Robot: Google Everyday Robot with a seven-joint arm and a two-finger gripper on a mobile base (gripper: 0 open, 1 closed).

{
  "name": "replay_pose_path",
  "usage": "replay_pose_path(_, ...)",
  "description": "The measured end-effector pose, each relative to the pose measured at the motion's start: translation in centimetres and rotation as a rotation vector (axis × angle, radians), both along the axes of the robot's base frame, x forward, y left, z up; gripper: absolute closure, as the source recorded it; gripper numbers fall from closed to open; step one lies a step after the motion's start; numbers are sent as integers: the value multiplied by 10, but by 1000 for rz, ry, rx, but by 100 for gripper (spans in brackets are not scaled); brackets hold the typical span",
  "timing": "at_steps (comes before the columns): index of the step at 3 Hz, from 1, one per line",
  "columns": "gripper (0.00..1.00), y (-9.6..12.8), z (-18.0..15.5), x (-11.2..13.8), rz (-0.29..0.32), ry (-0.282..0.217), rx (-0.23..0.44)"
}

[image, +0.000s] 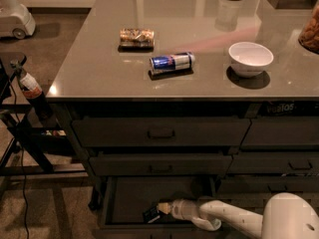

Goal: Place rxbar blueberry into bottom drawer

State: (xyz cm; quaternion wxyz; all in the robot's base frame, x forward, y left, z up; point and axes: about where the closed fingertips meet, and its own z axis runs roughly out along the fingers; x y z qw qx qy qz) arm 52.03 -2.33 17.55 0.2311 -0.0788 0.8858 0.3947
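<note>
The gripper point(162, 207), low inside the open bottom drawer point(130, 198), is a small pale tip with a yellowish glint, and behind the jaws comes a stubby cream cylindrical wrist point(183, 208), then a smooth white tubular arm point(229, 217) swelling into a big rounded white housing point(290, 216).

1. Setting: looks like a break-room or kitchen area with a robot at work.
2. Evidence: grey tabletop point(99, 68) over dark drawer cabinet point(199, 132); drink can point(172, 62), snack packet point(136, 37) and white bowl point(250, 58) lie on it.
3. Robot hand point(163, 208) sits inside the open bottom drawer point(132, 195).
</note>
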Motion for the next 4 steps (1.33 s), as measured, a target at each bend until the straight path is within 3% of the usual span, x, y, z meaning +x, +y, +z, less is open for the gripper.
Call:
replay_pose_path(2, 11, 0, 0, 0, 0, 0, 0)
replay_pose_path(3, 0, 0, 0, 0, 0, 0, 0)
replay_pose_path(4, 0, 0, 0, 0, 0, 0, 0)
